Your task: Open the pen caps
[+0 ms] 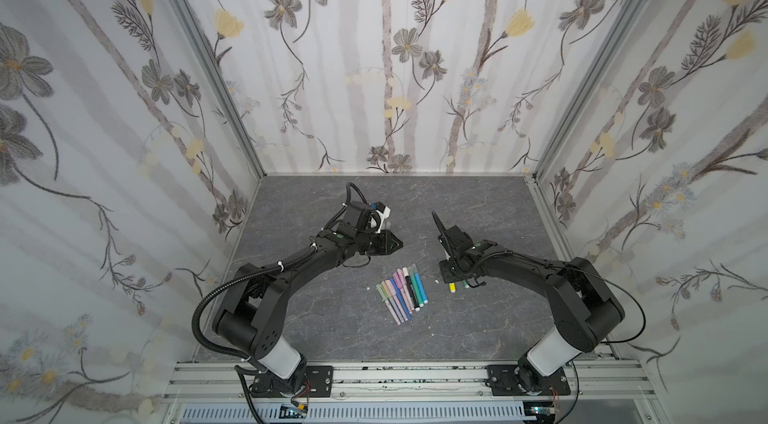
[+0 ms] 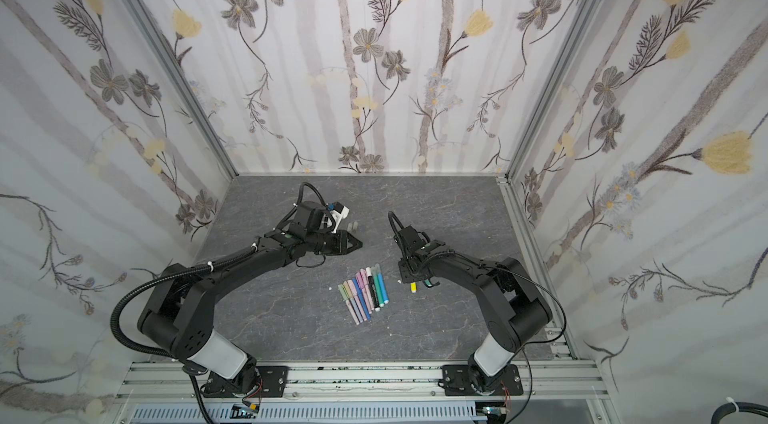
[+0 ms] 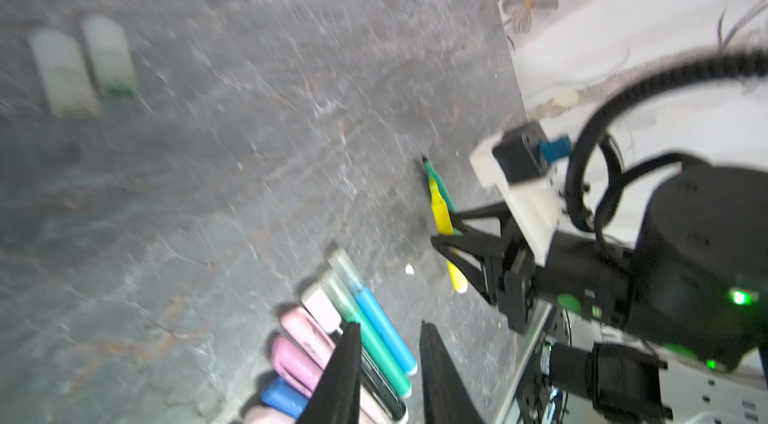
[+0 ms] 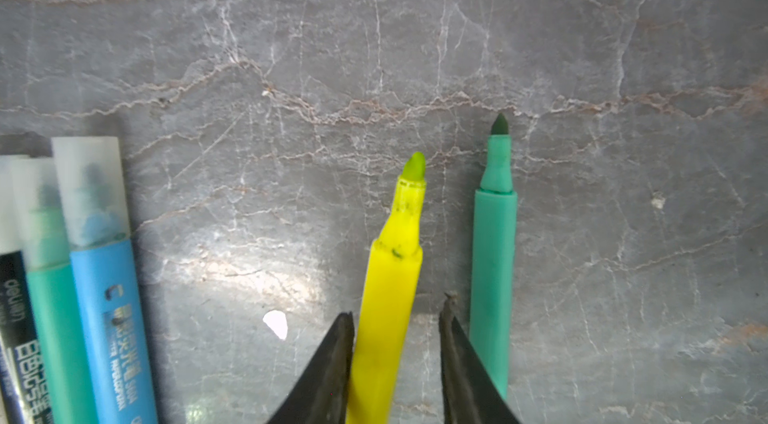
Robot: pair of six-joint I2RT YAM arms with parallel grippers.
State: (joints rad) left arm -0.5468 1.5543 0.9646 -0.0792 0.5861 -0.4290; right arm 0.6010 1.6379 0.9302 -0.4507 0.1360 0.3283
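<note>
A row of capped pens (image 1: pixel 401 293) (image 2: pixel 365 291) lies mid-table, with pastel and translucent pen caps (image 3: pixel 309 332) on them. Two loose translucent caps (image 3: pixel 62 73) (image 2: pixel 353 227) lie farther back. An uncapped yellow pen (image 4: pixel 392 276) and an uncapped green pen (image 4: pixel 494 243) lie side by side to the right. My right gripper (image 4: pixel 395 306) (image 1: pixel 455 278) is open astride the yellow barrel, one finger against it and the other with a gap. My left gripper (image 3: pixel 388 324) (image 1: pixel 400 244) hovers open with nothing between its fingers, and the capped row shows beneath it.
A grey marble tabletop (image 1: pixel 332 330) is walled on three sides by floral panels (image 1: pixel 374 68). A small white speck (image 4: pixel 276 324) lies between the capped row and the yellow pen. An aluminium rail (image 1: pixel 415 376) runs along the front edge.
</note>
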